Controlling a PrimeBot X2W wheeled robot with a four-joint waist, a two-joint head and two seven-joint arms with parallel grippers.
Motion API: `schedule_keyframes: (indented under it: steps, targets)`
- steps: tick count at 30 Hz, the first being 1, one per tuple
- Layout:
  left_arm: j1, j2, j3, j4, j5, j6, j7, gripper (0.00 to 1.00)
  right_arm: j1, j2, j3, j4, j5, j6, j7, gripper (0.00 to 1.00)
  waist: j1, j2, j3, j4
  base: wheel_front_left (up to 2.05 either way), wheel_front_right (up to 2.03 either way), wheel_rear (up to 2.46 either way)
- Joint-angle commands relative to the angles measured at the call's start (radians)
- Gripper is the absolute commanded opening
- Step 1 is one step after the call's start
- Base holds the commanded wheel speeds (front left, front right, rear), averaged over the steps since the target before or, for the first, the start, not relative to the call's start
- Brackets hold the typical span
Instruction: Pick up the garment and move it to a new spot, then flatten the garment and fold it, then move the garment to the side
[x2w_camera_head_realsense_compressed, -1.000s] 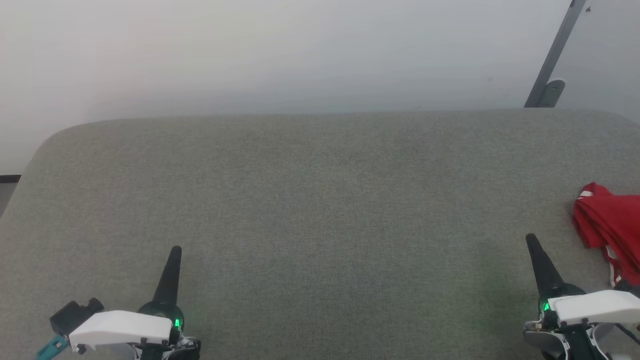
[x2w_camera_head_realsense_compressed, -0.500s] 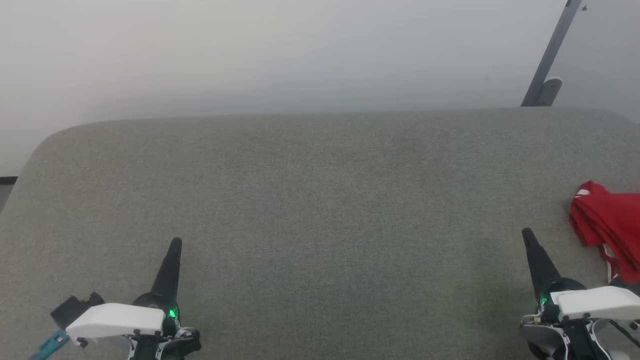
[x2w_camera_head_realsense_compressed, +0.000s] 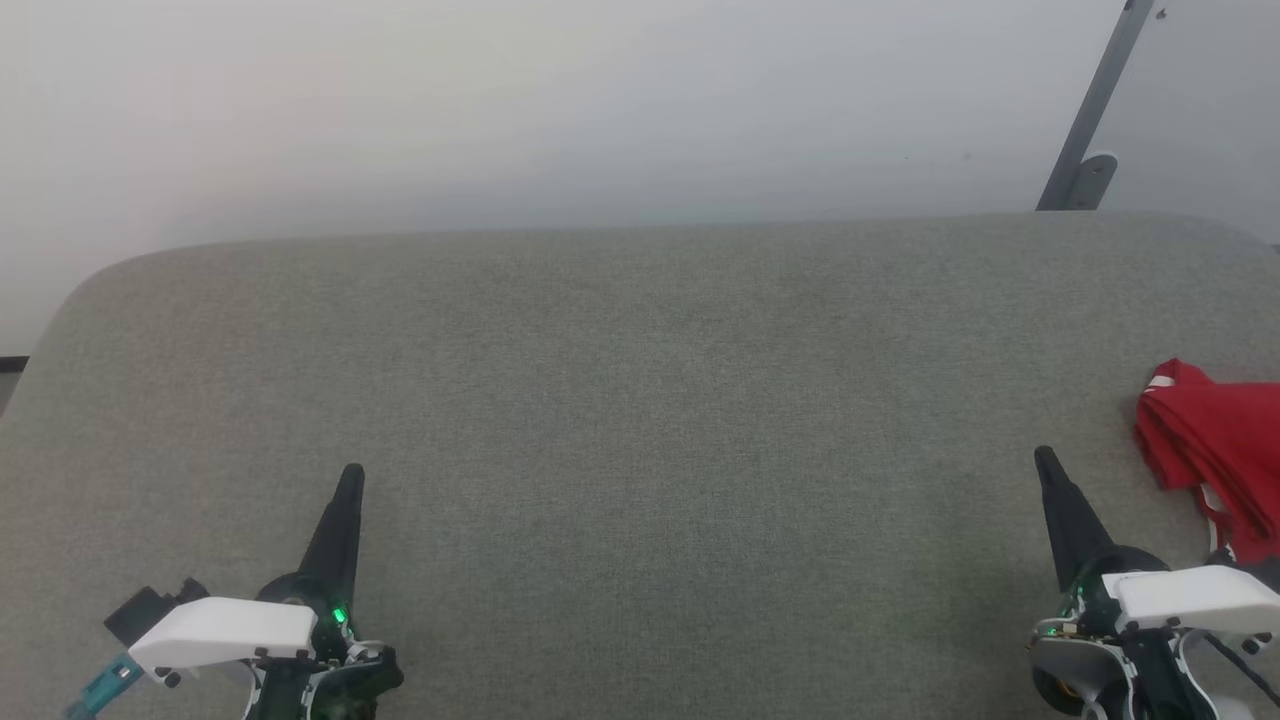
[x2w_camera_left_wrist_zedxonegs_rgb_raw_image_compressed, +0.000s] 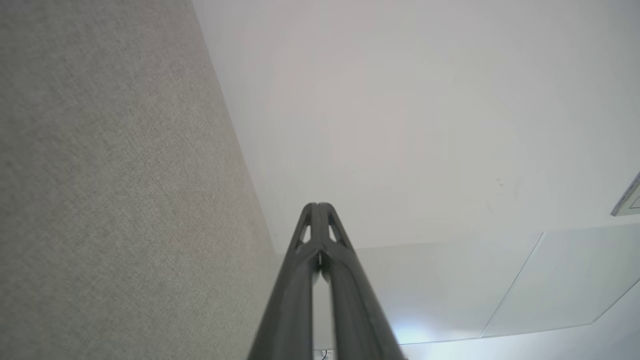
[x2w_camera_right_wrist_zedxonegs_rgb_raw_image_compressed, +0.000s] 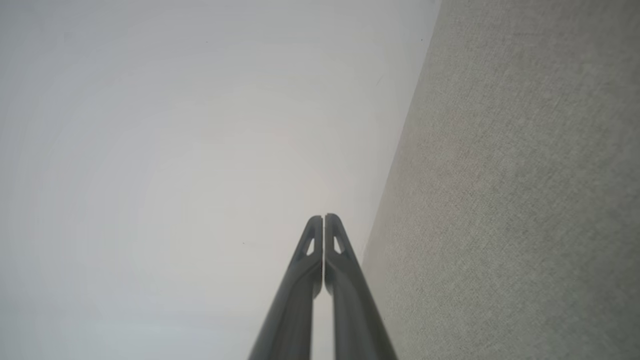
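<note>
The garment (x2w_camera_head_realsense_compressed: 1215, 450) is a folded red one with a bit of white trim, lying at the far right edge of the grey fabric surface (x2w_camera_head_realsense_compressed: 640, 400) and cut off by the frame. Just left of it and nearer to me hovers my right gripper (x2w_camera_head_realsense_compressed: 1045, 462), shut and empty, not touching the cloth. At the lower left my left gripper (x2w_camera_head_realsense_compressed: 352, 478) is shut too, with nothing in it. In the wrist views the left gripper (x2w_camera_left_wrist_zedxonegs_rgb_raw_image_compressed: 318, 206) and the right gripper (x2w_camera_right_wrist_zedxonegs_rgb_raw_image_compressed: 323, 218) each show their two fingers pressed together.
A pale wall (x2w_camera_head_realsense_compressed: 600, 100) rises behind the grey surface's far edge. A grey metal bar with a bracket (x2w_camera_head_realsense_compressed: 1085, 150) leans at the upper right. The surface rounds off at its far left corner (x2w_camera_head_realsense_compressed: 90, 290).
Both grippers have crept a little farther up the head view. The whole picture has shifted slightly, so the camera moved; the garment lies as before.
</note>
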Motion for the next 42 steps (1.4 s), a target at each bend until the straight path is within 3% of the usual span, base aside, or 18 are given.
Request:
schedule_keyframes:
  steps: [1, 12, 42]
  targets:
    - [-0.017, 0.002, 0.004, 0.003, -0.018, -0.002, 0.008, 0.0, -0.017, 0.005, -0.004, 0.003, 0.018, 0.0, 0.009, 0.0, 0.0, -0.0001, 0.0, -0.001, 0.0, 0.0, 0.0]
    - [-0.03, 0.001, 0.009, 0.011, -0.087, -0.003, 0.028, 0.0, -0.023, 0.022, -0.013, 0.006, 0.071, 0.0, 0.028, 0.0, 0.0, -0.0001, 0.001, -0.006, 0.0, 0.0, 0.0]
    - [-0.029, -0.005, 0.017, 0.011, -0.074, -0.003, 0.034, 0.0, -0.023, 0.022, -0.012, 0.006, 0.066, 0.0, 0.027, 0.0, 0.0, -0.0001, 0.001, -0.006, 0.0, 0.0, 0.0]
